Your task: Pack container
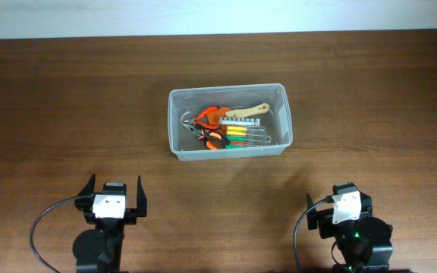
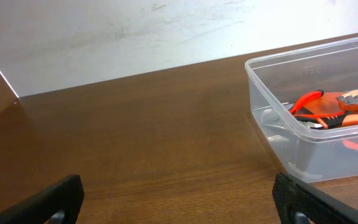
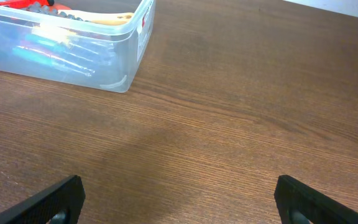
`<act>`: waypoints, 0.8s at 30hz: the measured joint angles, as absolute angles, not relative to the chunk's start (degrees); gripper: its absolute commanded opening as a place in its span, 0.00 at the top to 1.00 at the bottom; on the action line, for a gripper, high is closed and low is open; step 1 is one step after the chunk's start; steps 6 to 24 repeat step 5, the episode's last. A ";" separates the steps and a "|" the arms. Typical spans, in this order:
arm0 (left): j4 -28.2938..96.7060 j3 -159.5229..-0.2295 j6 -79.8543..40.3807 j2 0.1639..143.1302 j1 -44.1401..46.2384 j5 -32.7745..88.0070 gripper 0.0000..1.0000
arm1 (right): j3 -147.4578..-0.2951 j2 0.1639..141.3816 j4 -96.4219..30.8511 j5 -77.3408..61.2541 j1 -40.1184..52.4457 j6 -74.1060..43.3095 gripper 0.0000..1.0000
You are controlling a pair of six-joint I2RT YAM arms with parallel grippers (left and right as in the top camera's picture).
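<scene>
The clear plastic container (image 1: 174,125) sits mid-table, a little beyond both arms. It holds orange-handled pliers (image 1: 212,117), a wooden-handled tool (image 1: 250,112) and a set of coloured small tools (image 1: 237,136). The container also shows in the left wrist view (image 2: 272,134) at the right, and in the right wrist view (image 3: 120,53) at the top left. My left gripper (image 1: 114,189) is open and empty near the front edge, left of the container; its fingers frame bare wood (image 2: 178,205). My right gripper (image 1: 338,203) is open and empty at the front right (image 3: 179,208).
The brown wooden table (image 1: 67,106) runs to a pale wall at the back (image 2: 135,31). A black cable (image 1: 40,227) curls beside the left arm's base. A second cable (image 1: 298,235) runs by the right arm's base.
</scene>
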State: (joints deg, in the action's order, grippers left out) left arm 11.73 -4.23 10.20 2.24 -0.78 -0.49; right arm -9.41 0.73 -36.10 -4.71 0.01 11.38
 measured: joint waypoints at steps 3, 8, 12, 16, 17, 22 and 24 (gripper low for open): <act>11.73 -4.23 10.20 2.24 -0.78 -0.49 0.01 | -9.41 0.73 -36.10 -4.71 0.01 11.38 0.02; 11.73 -4.23 10.20 2.24 -0.78 -0.49 0.01 | -9.41 0.73 -36.10 -4.71 0.01 11.40 0.01; 11.73 -4.23 10.20 2.24 -0.78 -0.49 0.01 | -9.41 0.73 -36.10 -4.71 0.01 11.40 0.01; 11.73 -4.23 10.20 2.24 -0.78 -0.49 0.01 | -9.41 0.73 -36.10 -4.71 0.01 11.40 0.01; 11.73 -4.23 10.20 2.24 -0.78 -0.49 0.01 | -9.41 0.73 -36.10 -4.71 0.01 11.40 0.01; 11.73 -4.23 10.20 2.24 -0.78 -0.49 0.01 | -9.41 0.73 -36.10 -4.71 0.01 11.40 0.01; 11.73 -4.23 10.20 2.24 -0.78 -0.49 0.01 | -9.41 0.73 -36.10 -4.71 0.01 11.40 0.01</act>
